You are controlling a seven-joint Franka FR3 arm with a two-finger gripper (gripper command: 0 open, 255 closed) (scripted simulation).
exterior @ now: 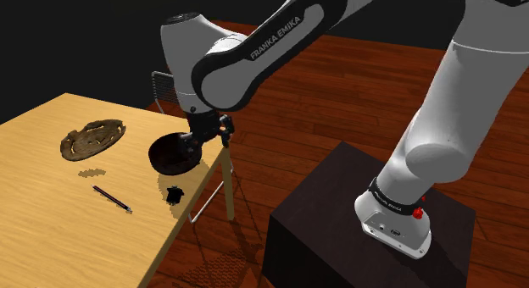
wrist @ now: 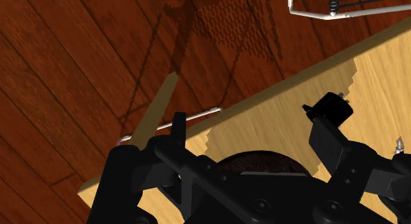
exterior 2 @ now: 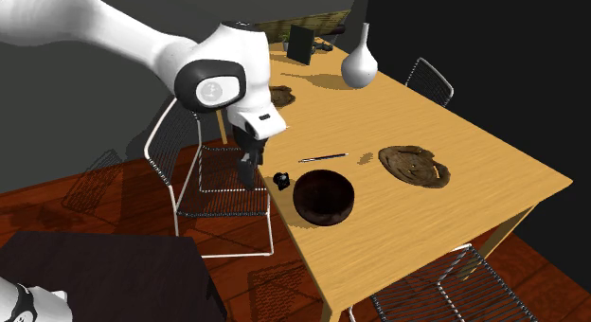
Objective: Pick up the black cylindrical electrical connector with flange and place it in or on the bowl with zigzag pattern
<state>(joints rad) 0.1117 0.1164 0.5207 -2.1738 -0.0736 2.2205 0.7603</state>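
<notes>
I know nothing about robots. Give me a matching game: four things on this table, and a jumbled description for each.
Things:
1 vase
2 pen
3 bowl
4 electrical connector

Descriptions:
a small, black, beside the bowl
b white, narrow-necked
c long and thin
d wide, round, dark

Pairs: 1-b; 2-c; 3-d; 4-a

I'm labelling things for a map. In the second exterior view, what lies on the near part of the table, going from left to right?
connector → bowl → brown dish. The pen is left out, since it spans the same stretch as the bowl.
</notes>
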